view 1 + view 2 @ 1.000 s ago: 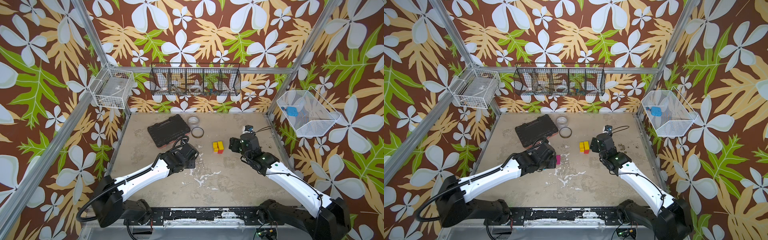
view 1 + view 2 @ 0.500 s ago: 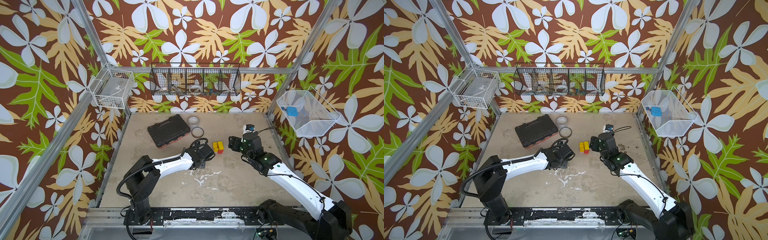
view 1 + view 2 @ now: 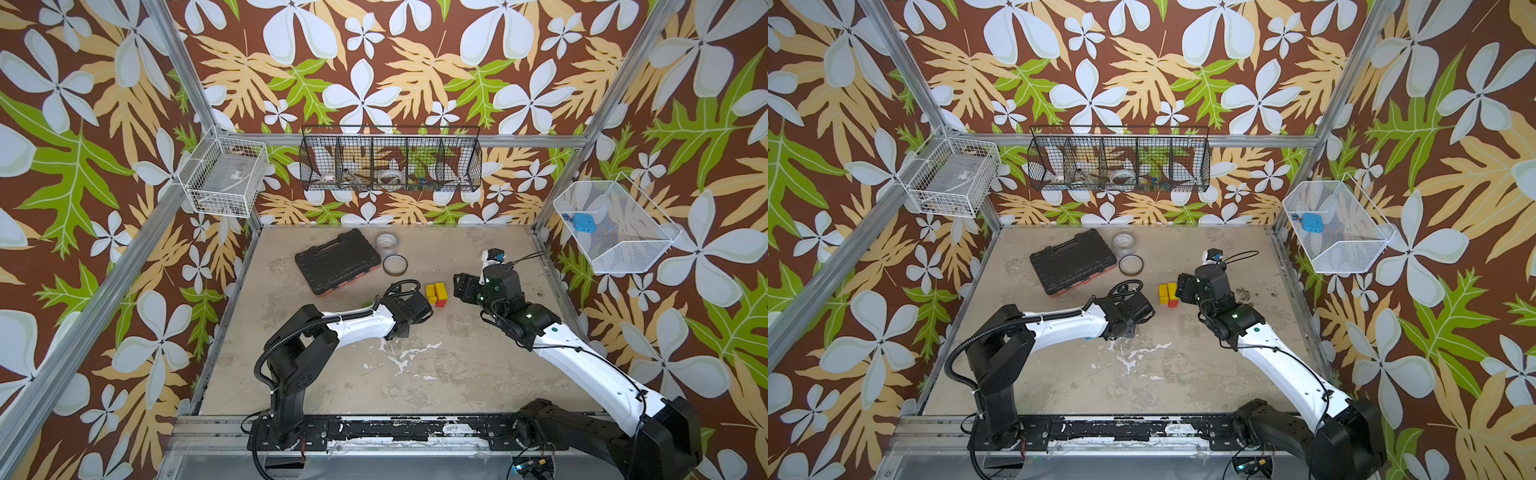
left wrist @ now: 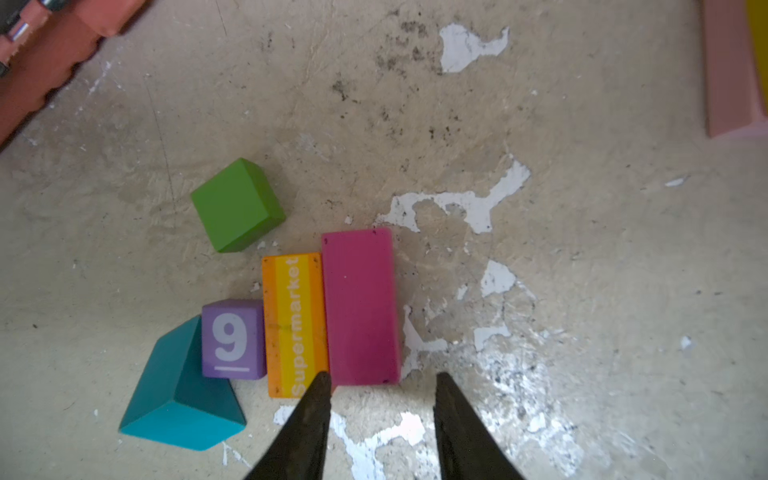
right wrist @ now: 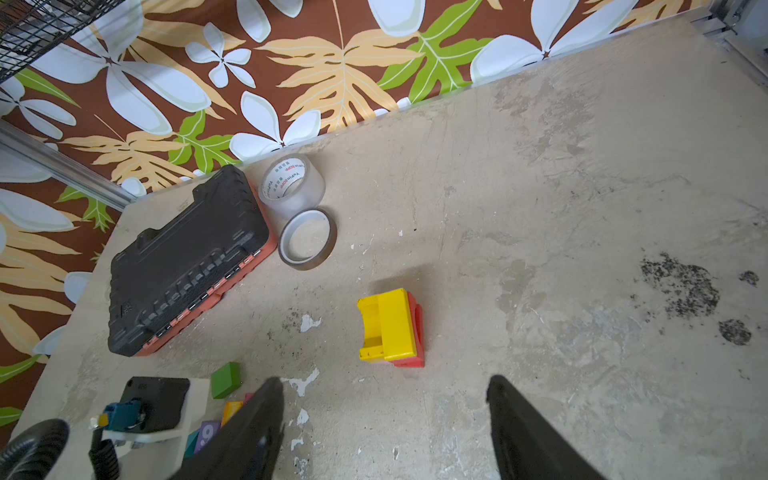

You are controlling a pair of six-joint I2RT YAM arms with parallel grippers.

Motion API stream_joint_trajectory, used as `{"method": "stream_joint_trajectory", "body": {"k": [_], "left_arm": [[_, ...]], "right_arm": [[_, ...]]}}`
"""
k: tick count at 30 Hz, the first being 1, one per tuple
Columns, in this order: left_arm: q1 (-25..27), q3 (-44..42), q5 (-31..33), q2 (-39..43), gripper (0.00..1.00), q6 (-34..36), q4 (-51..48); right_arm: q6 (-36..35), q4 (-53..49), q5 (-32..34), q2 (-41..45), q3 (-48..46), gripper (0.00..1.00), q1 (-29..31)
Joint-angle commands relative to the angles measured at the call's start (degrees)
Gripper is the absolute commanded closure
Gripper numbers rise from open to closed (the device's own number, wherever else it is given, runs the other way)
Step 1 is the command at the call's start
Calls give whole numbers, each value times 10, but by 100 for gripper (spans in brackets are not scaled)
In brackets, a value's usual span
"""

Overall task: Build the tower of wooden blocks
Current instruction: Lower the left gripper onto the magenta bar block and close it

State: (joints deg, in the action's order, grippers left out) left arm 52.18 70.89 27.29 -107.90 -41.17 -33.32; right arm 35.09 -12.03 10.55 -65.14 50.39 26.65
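In the left wrist view several loose wood blocks lie together on the floor: a green cube (image 4: 237, 204), a magenta brick (image 4: 360, 305), an orange and yellow "Supermarket" brick (image 4: 294, 324), a purple "9" cube (image 4: 232, 338) and a teal piece (image 4: 178, 390). My left gripper (image 4: 382, 376) hovers open above the magenta brick's near end, holding nothing. In both top views the left gripper (image 3: 404, 332) (image 3: 1126, 331) hides these blocks. The tower (image 3: 436, 293) (image 3: 1168, 294) (image 5: 390, 328) is a yellow arch and a yellow block on a red one. My right gripper (image 5: 384, 386) (image 3: 459, 286) is open and empty beside it.
A black tool case (image 3: 337, 262) (image 5: 187, 257) lies at the back left, with two tape rolls (image 3: 388, 243) (image 3: 395, 264) next to it. Wire baskets (image 3: 390, 164) (image 3: 611, 226) hang on the walls. Worn bare floor (image 3: 415, 374) stretches toward the front rail.
The left arm's elbow has swung right and its gripper has come down. Its gripper now covers the magenta brick that lay beside it a second ago. The right arm has barely moved.
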Motion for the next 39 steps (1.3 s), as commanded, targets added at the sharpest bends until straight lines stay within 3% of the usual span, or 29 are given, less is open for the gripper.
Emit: {"method": "stream_joint_trajectory", "body": {"k": [1, 39], "left_arm": [[-1, 5, 28, -9, 55, -5, -13], [-16, 46, -28, -75, 56, 25, 14]], "right_arm": [[0, 3, -2, -4, 5, 23, 0], [1, 1, -10, -11, 8, 23, 0]]}}
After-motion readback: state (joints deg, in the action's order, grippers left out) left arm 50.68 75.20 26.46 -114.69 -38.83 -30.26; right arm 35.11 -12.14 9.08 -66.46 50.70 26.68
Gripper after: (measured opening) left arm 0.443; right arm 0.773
